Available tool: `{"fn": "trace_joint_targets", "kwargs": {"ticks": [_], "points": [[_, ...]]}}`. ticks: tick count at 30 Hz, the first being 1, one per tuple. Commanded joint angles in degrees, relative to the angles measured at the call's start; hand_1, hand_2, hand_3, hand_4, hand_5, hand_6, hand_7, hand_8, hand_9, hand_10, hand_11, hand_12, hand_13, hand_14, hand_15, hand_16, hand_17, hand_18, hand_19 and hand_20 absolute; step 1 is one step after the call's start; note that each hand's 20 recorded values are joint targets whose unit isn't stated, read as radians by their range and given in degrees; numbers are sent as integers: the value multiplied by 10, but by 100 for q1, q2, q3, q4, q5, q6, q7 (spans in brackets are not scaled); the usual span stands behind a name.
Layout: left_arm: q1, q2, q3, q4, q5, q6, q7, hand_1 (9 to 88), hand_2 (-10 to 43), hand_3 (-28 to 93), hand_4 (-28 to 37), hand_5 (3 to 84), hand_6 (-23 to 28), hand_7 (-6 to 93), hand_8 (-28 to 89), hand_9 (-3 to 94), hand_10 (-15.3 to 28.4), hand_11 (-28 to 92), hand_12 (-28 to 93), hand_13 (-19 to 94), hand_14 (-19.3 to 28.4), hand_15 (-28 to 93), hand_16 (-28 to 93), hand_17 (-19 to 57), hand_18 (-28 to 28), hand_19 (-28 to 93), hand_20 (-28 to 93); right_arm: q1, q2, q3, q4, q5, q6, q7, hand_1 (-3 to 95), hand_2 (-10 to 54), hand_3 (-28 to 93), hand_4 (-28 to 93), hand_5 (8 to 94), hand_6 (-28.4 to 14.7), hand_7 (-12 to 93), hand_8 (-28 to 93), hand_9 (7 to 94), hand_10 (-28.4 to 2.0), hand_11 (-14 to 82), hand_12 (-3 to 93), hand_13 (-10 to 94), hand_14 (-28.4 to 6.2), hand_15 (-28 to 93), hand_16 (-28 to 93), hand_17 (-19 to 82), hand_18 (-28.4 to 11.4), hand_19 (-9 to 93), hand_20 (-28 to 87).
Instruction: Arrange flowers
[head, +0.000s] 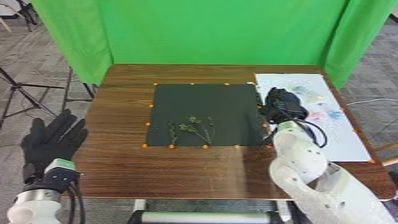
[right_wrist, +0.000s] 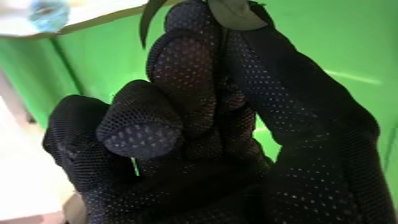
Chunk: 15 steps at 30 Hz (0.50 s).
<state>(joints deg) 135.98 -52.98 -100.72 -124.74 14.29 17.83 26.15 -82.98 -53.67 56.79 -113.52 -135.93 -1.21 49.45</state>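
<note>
"So, starting at the left, what's that hand up to?"

"The left hand (head: 51, 142) waits just off the table's (head: 164, 180) left edge, its fingers straight and apart, holding nothing."

"And next to the right?"

"A dark mat (head: 191, 95), with a few thin green sprigs (head: 195, 120) lying on the part nearer the table's near edge. Two stems meet at the bottom, but the left sprig lies apart, so I'd call the arrangement begun but sparse."

"Then the right hand (head: 284, 103)?"

"It's over the border between the mat and the white sheet (head: 355, 142), towards the table's far right corner. The wrist view shows its thumb and finger closed together on a green leaf (right_wrist: 235, 14)."

"Which step is that, would you say?"

"Adding foliage, I think. The next move probably calls for bringing the leaf over the mat, turning its stem end towards the other stems, then laying it flat before letting go — gently, as it could crease or nudge the sprigs."

"Anything by the table's right edge?"

"Pale flowers (head: 334, 115) on the sheet — likely for later."
</note>
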Motion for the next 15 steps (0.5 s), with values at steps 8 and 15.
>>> {"fn": "trace_joint_targets", "kwargs": {"ticks": [8,15], "points": [[-65,31,-13,14,61,-26,-184,276,129,687,-283,384,89,159,-99,269,139,299,97,202,143,431,-93,-61,134,353,97,-608,-1111,-288,79,-257,-304,112,545,-95,708,-236,733,-27,445,201,826,-119,430,500,823,-93,693,394,571,-230,932,528],[-103,41,-2,35,68,-61,-205,275,129,686,-283,385,89,158,-99,271,139,298,97,207,145,434,-93,-61,134,354,97,-685,-1142,-286,326,-240,-351,152,546,-95,706,-239,733,-28,445,201,825,-119,433,498,822,-92,693,396,571,-230,932,531]]}}
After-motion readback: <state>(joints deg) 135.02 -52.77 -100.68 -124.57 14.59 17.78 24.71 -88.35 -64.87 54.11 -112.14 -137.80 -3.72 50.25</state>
